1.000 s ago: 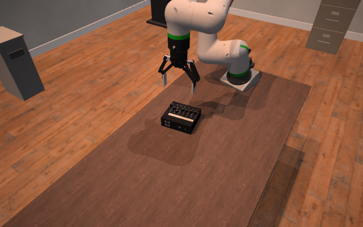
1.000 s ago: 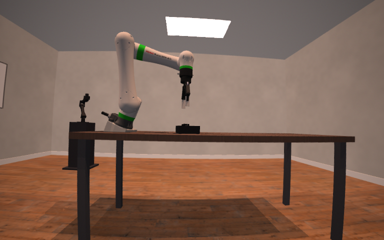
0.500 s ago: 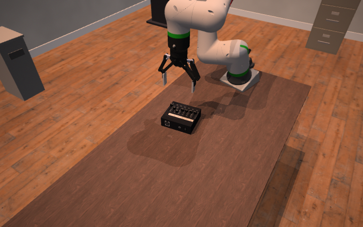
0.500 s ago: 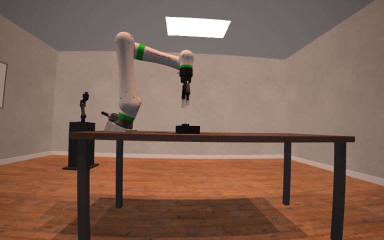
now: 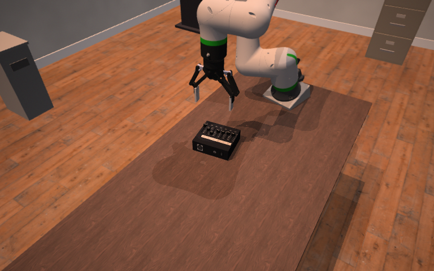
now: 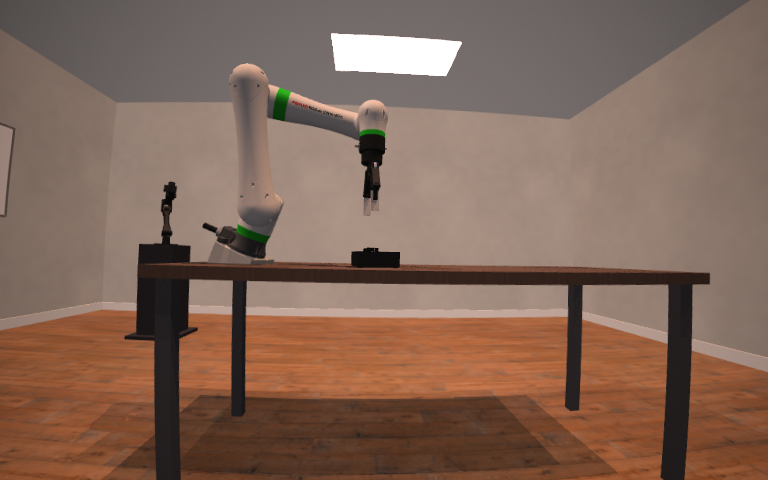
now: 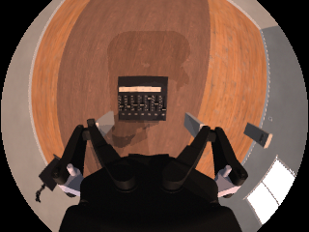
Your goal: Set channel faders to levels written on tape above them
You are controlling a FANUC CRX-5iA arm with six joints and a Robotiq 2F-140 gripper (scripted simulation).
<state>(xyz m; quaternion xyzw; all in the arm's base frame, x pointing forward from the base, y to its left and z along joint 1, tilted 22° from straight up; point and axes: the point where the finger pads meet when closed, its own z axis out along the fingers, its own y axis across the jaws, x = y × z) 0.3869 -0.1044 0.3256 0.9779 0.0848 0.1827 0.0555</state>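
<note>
The black lighting desk (image 5: 216, 139) stands flat on the brown table, with a pale tape strip (image 5: 216, 139) across its top and a row of several small faders (image 5: 220, 131) behind it. The fader levels and tape writing are too small to read. It also shows in the side view (image 6: 375, 258) and in the wrist view (image 7: 142, 99). My gripper (image 5: 213, 101) hangs well above the desk, on its robot-base side, fingers pointing down. It is wide open and empty. It shows in the side view (image 6: 370, 208) and in the wrist view (image 7: 150, 122).
The robot base (image 5: 287, 92) is bolted at the table's far end. A grey cabinet (image 5: 18, 78) stands on the floor at left, a filing cabinet (image 5: 396, 30) at the back right, and a black pedestal (image 6: 163, 285) behind the table.
</note>
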